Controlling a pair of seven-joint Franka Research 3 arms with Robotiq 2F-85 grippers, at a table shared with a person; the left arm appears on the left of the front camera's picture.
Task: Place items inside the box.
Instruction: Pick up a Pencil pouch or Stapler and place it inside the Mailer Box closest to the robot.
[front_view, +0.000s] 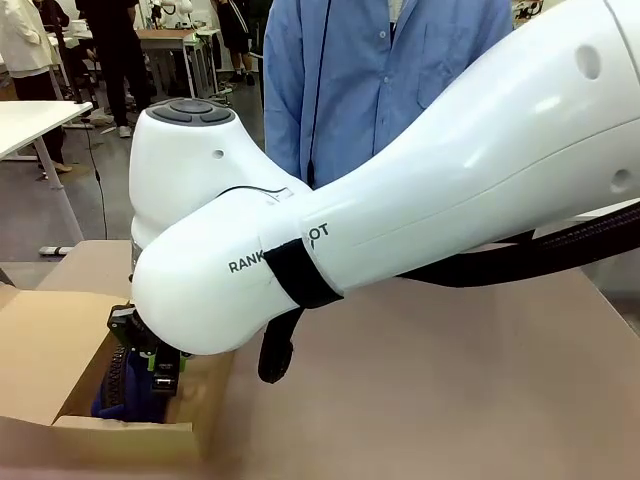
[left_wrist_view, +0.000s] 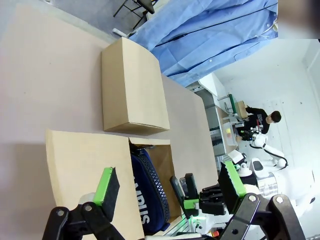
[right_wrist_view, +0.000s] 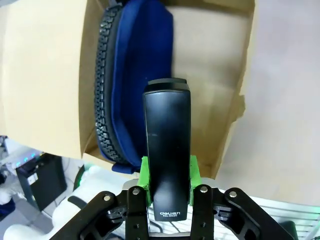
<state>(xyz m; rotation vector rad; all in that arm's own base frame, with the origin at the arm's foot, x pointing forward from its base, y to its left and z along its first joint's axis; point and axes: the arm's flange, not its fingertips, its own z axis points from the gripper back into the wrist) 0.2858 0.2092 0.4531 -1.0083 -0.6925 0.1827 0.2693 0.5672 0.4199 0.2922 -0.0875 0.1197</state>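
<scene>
The right gripper (right_wrist_view: 169, 172) clamps a black stapler (right_wrist_view: 167, 140) inside the open box (front_view: 40, 350) at the tabletop's near left corner, just beside, perhaps touching, the navy pouch (right_wrist_view: 140, 75) along one wall, while the left gripper (left_wrist_view: 169, 182) hovers above, spread wide and empty.

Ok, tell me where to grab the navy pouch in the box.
Best pinch the navy pouch across its zip edge, mid-length, from straight above: it seems to stand on edge along the box wall. The right gripper, holding a black stapler, hangs over it.
</scene>
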